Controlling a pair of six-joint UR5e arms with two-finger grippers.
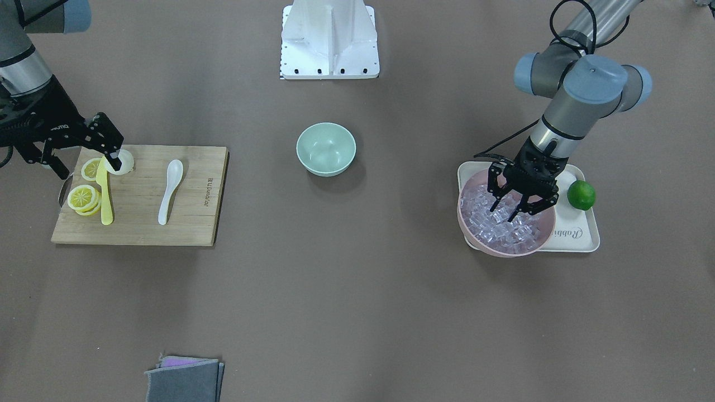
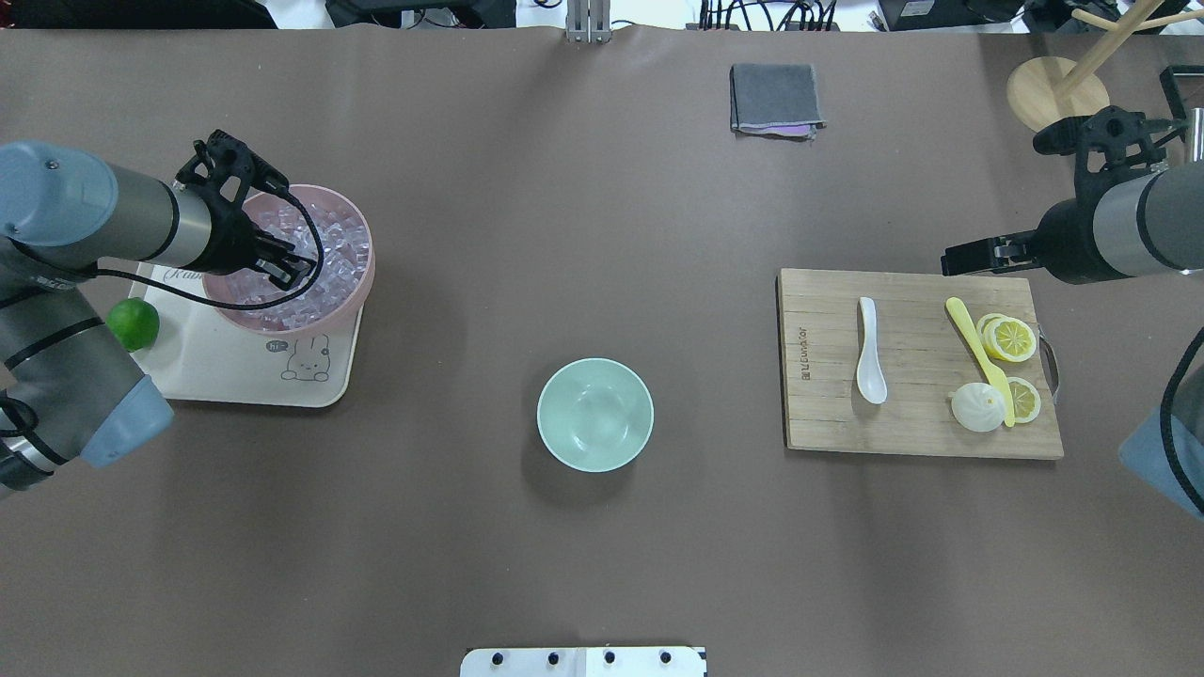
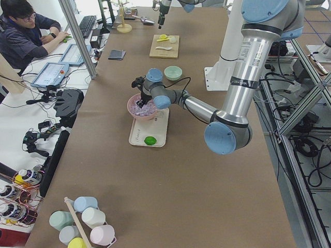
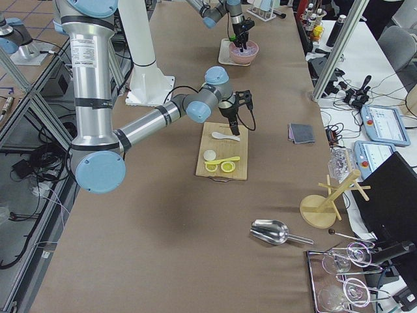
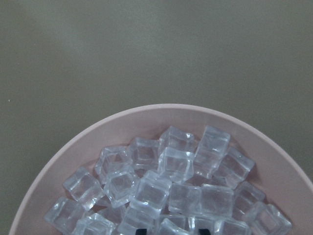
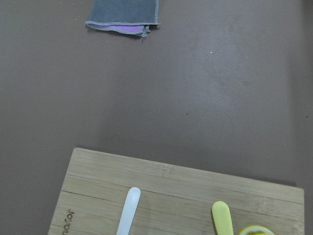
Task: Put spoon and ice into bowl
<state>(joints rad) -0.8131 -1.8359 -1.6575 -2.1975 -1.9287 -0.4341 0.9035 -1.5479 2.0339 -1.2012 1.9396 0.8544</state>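
Ice [image 5: 171,191] in pink bowl [image 5: 63,161] under spread left gripper [image 1: 508,212]; right gripper [image 1: 88,166], seemingly spread, near board [image 1: 190,223].

Robotics lab, seated operator [image 3: 23,28], teach pendants [image 4: 383,124], aluminium framing [image 3: 77,36]

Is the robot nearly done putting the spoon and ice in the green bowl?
Not yet. Nothing is done: the green bowl is empty. The left pincer is open over the ice in the pink bowl. The spoon lies on the wooden board.
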